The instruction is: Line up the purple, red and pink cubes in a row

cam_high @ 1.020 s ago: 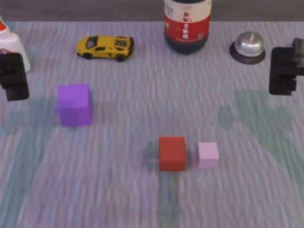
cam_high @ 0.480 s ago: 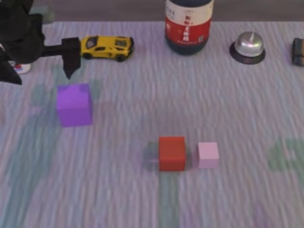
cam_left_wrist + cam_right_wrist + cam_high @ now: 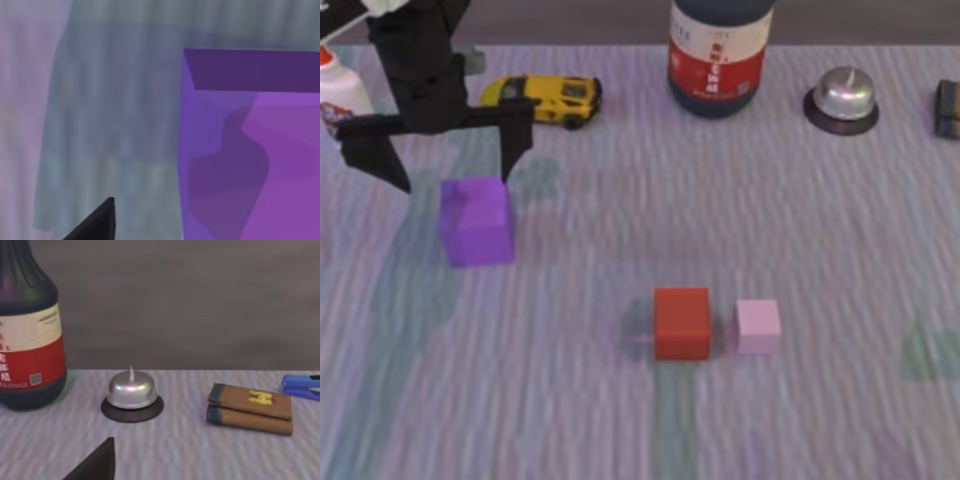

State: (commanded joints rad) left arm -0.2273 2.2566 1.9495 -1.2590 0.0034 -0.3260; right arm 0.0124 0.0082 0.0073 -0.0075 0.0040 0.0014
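Observation:
The purple cube (image 3: 476, 220) sits at the left of the table. My left gripper (image 3: 457, 178) hangs over its far edge, open wide, one finger on each side of the cube's width and nothing held. In the left wrist view the purple cube (image 3: 250, 150) fills one side, with one dark fingertip (image 3: 102, 222) beside it. The red cube (image 3: 681, 322) and the smaller pink cube (image 3: 758, 326) stand side by side near the centre front, a small gap between them. My right gripper is out of the top view; its wrist view shows a single fingertip (image 3: 102, 460) above bare table.
Along the back edge stand a white glue bottle (image 3: 340, 95), a yellow toy car (image 3: 542, 98), a dark bottle with a red label (image 3: 717, 55), a silver bell (image 3: 841, 97) and a brown wallet (image 3: 948, 108). A blue object (image 3: 300, 385) lies beyond the wallet.
My left arm has swung in from the table's left edge to above the purple cube, fingers spread. My right arm has drawn back out of the top view. The cubes have not moved.

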